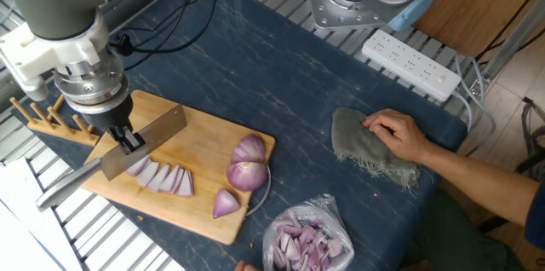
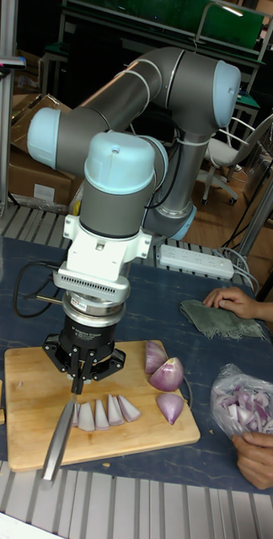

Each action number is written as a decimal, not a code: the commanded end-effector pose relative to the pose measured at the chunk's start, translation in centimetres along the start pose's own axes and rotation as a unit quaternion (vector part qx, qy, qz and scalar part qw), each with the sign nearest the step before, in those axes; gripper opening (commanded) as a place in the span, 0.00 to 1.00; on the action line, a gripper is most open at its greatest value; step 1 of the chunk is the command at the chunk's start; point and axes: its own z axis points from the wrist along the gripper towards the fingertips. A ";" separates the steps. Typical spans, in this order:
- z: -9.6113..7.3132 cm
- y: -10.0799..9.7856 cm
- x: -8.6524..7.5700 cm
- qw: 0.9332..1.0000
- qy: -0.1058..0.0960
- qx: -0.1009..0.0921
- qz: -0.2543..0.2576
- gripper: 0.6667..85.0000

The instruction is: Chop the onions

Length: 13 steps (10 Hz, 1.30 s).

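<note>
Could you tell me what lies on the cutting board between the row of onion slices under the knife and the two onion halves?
Nothing: bare cutting board separates the onion slices from the onion halves, clearest in the fixed view.

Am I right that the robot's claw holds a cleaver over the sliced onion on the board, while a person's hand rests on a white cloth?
Almost. The claw does hold the cleaver over the onion slices on the cutting board, but the fixed view shows the hand resting on a grey-green cloth, not a white one.
</note>
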 end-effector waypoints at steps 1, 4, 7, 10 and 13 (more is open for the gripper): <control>-0.1 0.0 0.2 1.000 0.007 -0.003 0.001 0.00; -0.1 -0.2 0.6 1.000 0.016 0.000 -0.016 0.00; 0.1 -1.0 0.8 0.998 0.023 0.015 -0.048 0.00; -0.1 -1.0 0.5 0.999 0.021 0.015 -0.047 0.00; -0.1 -0.8 0.0 0.999 0.021 0.014 -0.049 0.00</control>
